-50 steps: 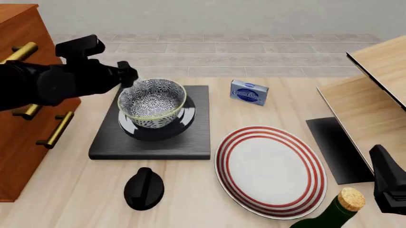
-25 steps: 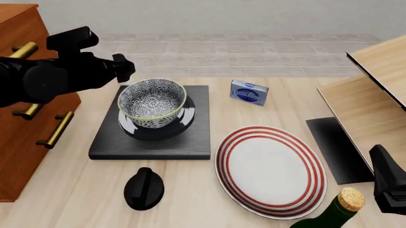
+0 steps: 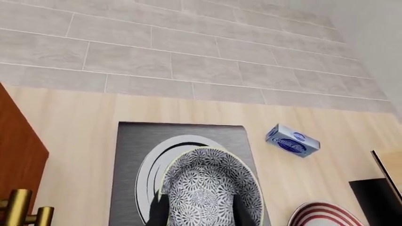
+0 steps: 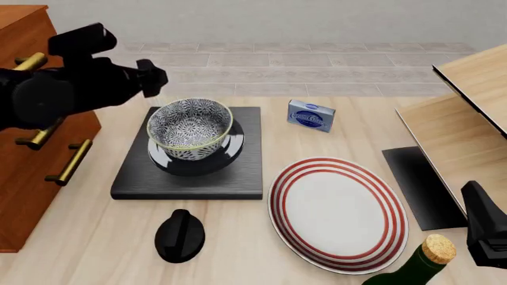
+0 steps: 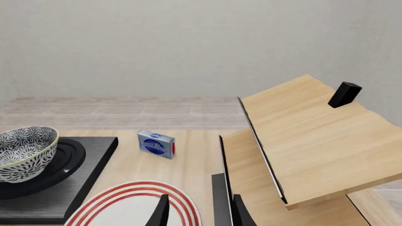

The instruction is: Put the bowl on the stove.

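I have lifted the left gripper (image 4: 151, 77) up and away; its fingers are open and empty. The bowl (image 4: 190, 128) sits on the stove (image 4: 237, 172), so I judge the task done.

The black left arm reaches in from the left at the far side of the scene, raised above the table, and its black two-fingered left gripper (image 4: 153, 78) points to the right; in the left wrist view the two dark fingertips (image 3: 242, 214) stand apart with nothing clamped between them. The black right arm shows only at the near right edge of the front view, held low, where its right gripper (image 4: 485, 233) cannot be read. In the right wrist view its two dark fingers (image 5: 161, 213) are spread, the gap between them unfilled.
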### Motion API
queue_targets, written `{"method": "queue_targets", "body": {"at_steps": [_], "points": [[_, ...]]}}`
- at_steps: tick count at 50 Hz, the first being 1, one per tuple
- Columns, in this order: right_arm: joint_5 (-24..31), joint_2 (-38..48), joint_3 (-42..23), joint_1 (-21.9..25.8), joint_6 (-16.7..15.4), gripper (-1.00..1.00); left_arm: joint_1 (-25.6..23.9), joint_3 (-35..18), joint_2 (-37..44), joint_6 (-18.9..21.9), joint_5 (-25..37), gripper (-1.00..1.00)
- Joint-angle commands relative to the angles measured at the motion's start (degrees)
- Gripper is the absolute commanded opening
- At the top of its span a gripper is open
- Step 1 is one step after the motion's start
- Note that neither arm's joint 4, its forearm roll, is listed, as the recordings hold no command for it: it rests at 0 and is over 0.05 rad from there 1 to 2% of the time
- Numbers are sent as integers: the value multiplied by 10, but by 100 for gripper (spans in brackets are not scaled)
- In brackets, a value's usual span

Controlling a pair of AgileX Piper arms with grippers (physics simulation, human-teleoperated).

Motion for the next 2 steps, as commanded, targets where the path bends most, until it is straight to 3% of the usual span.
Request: {"method": "queue_targets", "body": {"at_steps": [1,2], "points": [[0,0,0,0,0,100,-3,0,-14,-1,3,100],[0,0,0,0,0,100,-4,3,-18,-1,3,100]]}}
